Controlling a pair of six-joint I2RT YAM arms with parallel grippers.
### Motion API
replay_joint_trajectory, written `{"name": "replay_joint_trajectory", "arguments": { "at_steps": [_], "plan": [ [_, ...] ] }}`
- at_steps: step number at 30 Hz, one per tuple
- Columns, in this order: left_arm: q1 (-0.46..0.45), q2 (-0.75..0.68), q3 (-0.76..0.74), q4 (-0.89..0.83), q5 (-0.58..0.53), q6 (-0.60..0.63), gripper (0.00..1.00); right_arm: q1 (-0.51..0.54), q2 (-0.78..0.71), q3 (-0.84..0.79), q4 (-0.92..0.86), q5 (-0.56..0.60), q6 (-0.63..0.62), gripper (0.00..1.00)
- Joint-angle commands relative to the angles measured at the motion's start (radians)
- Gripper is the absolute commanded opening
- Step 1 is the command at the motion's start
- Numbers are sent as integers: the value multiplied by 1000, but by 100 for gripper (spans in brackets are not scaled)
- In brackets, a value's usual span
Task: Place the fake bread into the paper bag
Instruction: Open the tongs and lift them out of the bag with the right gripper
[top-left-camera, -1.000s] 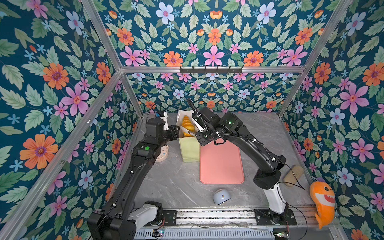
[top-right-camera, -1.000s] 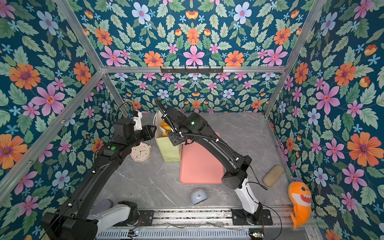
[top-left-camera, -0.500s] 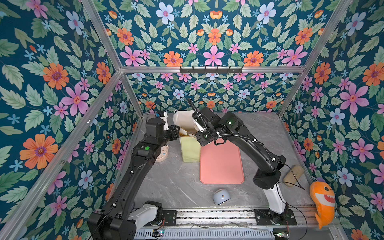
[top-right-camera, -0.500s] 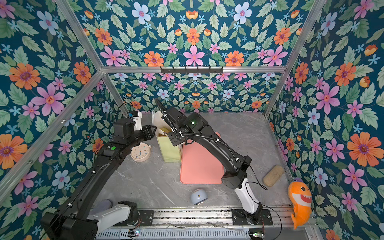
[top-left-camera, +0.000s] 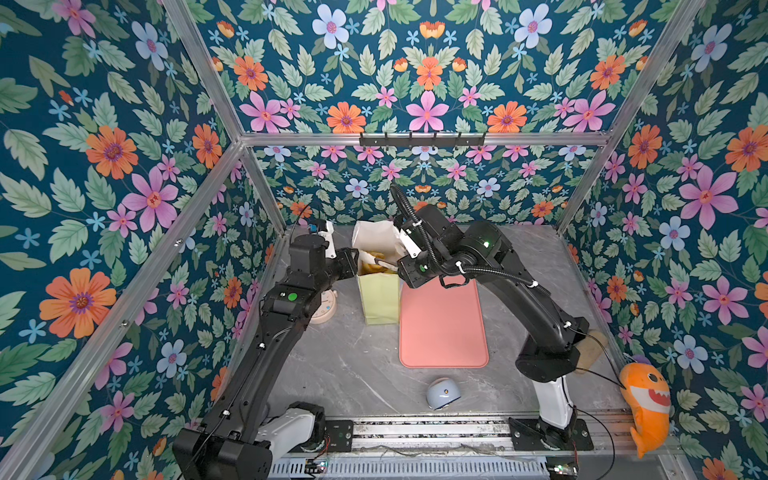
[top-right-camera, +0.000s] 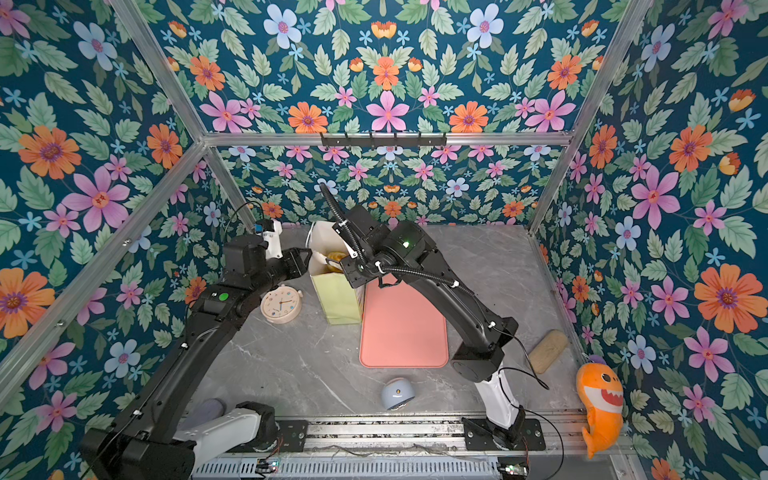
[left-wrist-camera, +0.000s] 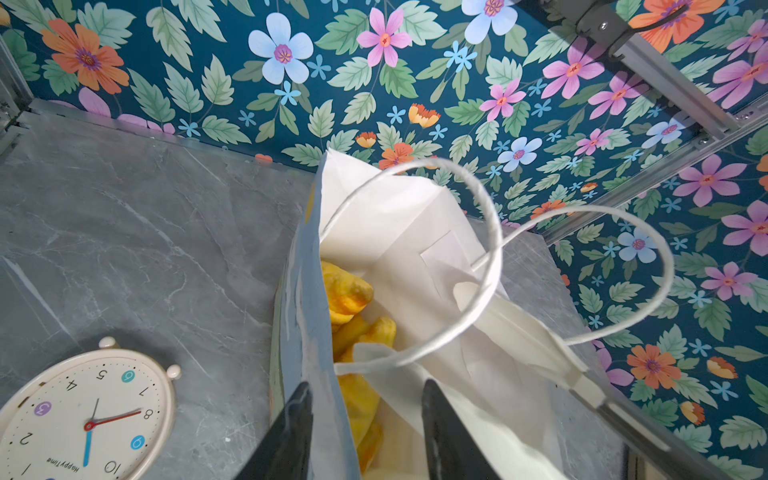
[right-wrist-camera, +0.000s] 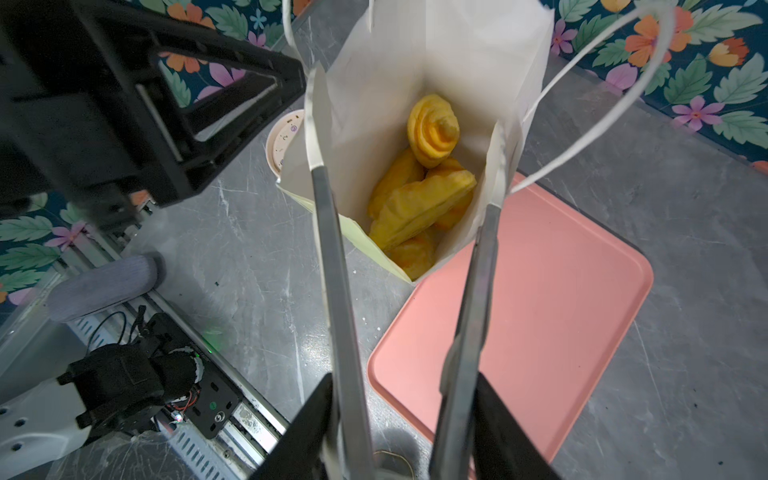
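The paper bag (top-left-camera: 380, 299) (top-right-camera: 336, 299) stands upright beside the pink tray, its mouth open. Several golden pieces of fake bread (right-wrist-camera: 419, 203) (left-wrist-camera: 345, 291) lie piled inside it. My right gripper (right-wrist-camera: 405, 378) (top-left-camera: 399, 259) hovers over the bag's mouth, shut on metal tongs (right-wrist-camera: 332, 270). The tongs' two arms are spread, their tips at the bag's rim with nothing between them. My left gripper (left-wrist-camera: 363, 395) (top-left-camera: 353, 257) is open and straddles the bag's near wall (left-wrist-camera: 307, 316), one finger outside and one inside. The cord handles (left-wrist-camera: 490, 249) loop above the mouth.
A pink tray (top-left-camera: 442, 328) lies right of the bag. A cream alarm clock (top-right-camera: 281, 305) sits left of it, under my left arm. A pale blue dome (top-left-camera: 442, 392), a tan block (top-right-camera: 547, 351), an orange shark toy (top-left-camera: 646, 399) and a grey-purple roll (right-wrist-camera: 104, 282) sit near the front.
The tongs' arms have spread apart over the bag. The bag's white far wall now stands back from the mouth and shows more of the bread from above. My left arm has stayed still.
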Motion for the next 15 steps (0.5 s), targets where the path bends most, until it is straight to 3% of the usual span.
{"name": "replay_joint_trajectory", "arguments": {
  "at_steps": [1, 10, 15],
  "plan": [
    [0, -12, 12, 1, -10, 5, 44, 2, -59, 3, 30, -24, -10, 48],
    [-1, -56, 32, 9, -59, 13, 44, 1, -271, -141, 124, 25, -26, 44],
    [0, -104, 16, 29, -153, 23, 44, -6, -413, -295, 186, 166, -59, 44]
  ]
}}
